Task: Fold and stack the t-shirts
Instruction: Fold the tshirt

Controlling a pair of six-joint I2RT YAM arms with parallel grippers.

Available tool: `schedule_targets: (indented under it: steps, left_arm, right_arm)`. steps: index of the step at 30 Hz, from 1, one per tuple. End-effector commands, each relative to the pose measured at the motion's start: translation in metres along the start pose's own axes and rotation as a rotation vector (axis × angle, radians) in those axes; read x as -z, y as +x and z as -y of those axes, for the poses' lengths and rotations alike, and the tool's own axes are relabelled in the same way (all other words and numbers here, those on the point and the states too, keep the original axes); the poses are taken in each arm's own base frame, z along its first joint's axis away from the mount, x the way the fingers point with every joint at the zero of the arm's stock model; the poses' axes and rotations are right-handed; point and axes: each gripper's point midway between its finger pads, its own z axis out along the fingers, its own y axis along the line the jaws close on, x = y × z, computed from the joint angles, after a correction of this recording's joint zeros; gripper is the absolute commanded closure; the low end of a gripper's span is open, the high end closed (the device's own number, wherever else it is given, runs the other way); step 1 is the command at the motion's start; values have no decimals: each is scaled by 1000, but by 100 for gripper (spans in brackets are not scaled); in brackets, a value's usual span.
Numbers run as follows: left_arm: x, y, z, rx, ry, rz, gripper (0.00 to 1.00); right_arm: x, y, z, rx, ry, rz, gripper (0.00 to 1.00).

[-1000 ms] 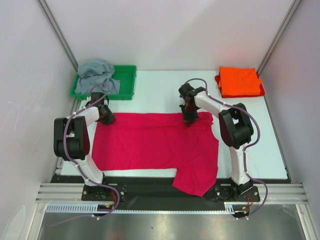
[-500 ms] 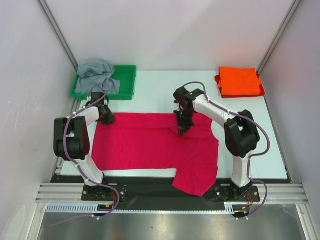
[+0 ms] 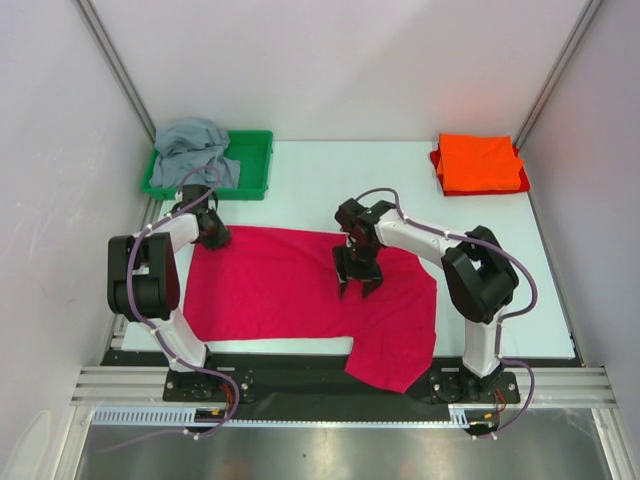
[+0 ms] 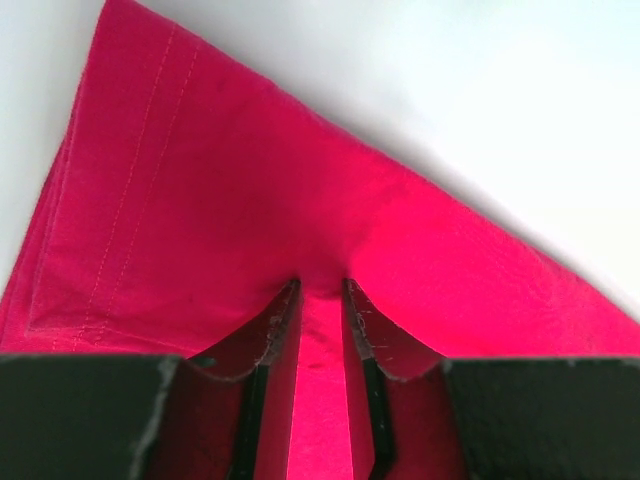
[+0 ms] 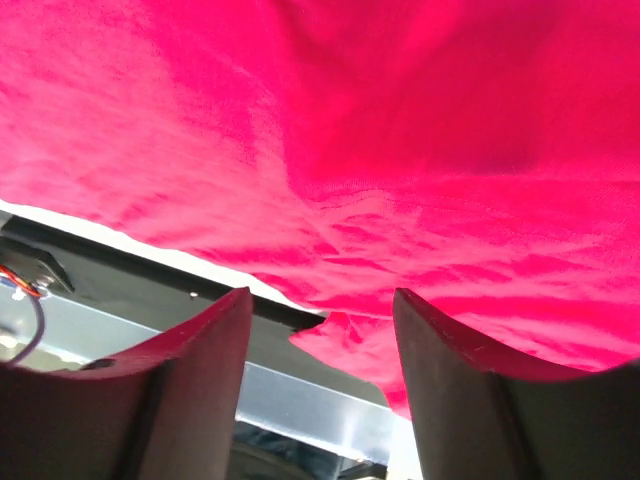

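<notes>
1. A white bench (image 3: 310, 185) stands between pale walls.
2. The crimson-pink t-shirt (image 3: 280, 285) lies spread across the bench's near half. It is mostly smooth with light wrinkles, and one part drapes over the near edge.
3. The left end effector (image 4: 322, 292) is nearly closed, pinching nothing, just over that shirt's stitched far-left corner.
4. The right end effector (image 3: 358, 288) hangs over the shirt's middle, fingers spread wide, gripping nothing.
5. The orange t-shirt (image 3: 480, 163) lies folded at the far right corner. The grey t-shirt (image 3: 195, 148) sits crumpled in the green tray (image 3: 255, 165) at far left.
</notes>
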Motion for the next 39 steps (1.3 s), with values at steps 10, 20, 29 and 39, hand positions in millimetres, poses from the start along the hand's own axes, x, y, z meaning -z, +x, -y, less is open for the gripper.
schedule_targets:
  steps: [10, 20, 29, 39]
  left_arm:
    - [19, -14, -6, -36, -20, 74, 71]
    - [6, -34, 9, -12, 14, 76, 72]
    - [-8, -39, 10, 13, 27, 44, 74]
    - [-24, -39, 2, 40, -8, 6, 76]
  right_arm:
    - [112, -130, 85, -174, 1, 523, 34]
    - [92, -216, 201, -239, 80, 520, 33]
    - [71, -214, 195, -223, -11, 483, 50]
    - [57, -205, 200, -221, -28, 439, 72]
